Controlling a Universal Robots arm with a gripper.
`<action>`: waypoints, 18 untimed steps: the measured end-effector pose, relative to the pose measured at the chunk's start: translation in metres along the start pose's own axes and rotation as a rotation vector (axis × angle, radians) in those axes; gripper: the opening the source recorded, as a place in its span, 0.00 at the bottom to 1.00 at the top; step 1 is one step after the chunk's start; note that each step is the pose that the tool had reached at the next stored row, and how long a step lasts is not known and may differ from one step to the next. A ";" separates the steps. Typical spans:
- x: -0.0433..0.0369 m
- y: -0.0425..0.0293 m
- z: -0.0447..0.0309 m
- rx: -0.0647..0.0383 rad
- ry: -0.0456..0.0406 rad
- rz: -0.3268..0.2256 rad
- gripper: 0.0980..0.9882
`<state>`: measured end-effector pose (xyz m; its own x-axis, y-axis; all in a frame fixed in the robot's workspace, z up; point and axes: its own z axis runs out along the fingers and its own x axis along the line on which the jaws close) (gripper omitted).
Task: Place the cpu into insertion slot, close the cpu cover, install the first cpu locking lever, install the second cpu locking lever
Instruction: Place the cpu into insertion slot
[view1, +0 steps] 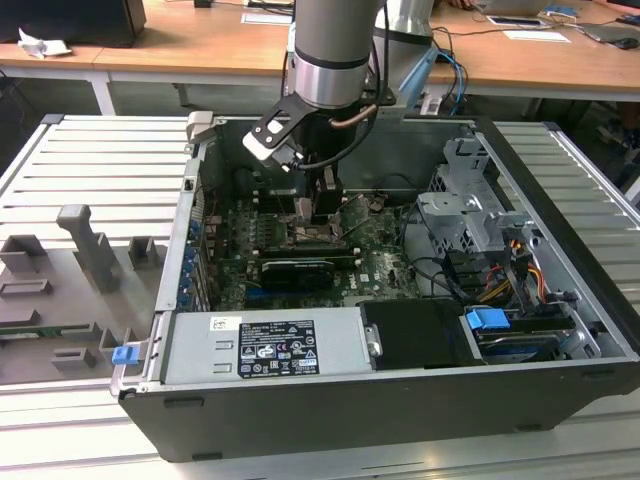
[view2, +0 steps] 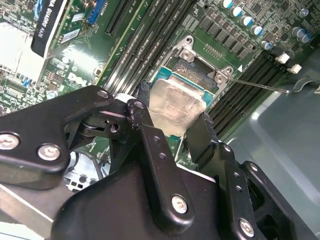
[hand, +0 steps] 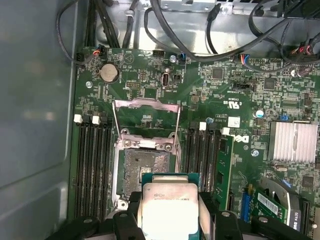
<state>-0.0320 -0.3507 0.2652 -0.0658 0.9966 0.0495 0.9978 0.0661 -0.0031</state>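
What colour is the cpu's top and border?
The cpu has a pale silver top, green border; clearest in the first wrist view.

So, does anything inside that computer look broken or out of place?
Nothing looks damaged. The cpu cover is flipped open, leaving the insertion slot bare, and the cpu sits clamped in the gripper rather than in the slot. That fits mid-installation, not a fault.

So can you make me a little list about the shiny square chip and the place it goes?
cpu: held between the fingers, pale metal top showing
fingers: shut on the cpu, one each side
insertion slot: open, dark middle bare, cpu partly over it, not seated
cpu cover: swung up, open
setting: green board inside an open computer case
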 end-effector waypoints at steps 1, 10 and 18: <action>0.0010 0.0001 0.0018 0.000 0.0002 0.000 0.49; 0.0150 0.0014 0.0280 0.000 0.0000 0.007 0.49; 0.0187 0.0025 0.0456 -0.002 0.0001 0.036 0.49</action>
<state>-0.0310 -0.3297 0.2206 -0.0304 0.9983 0.0495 0.9995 0.0305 -0.0025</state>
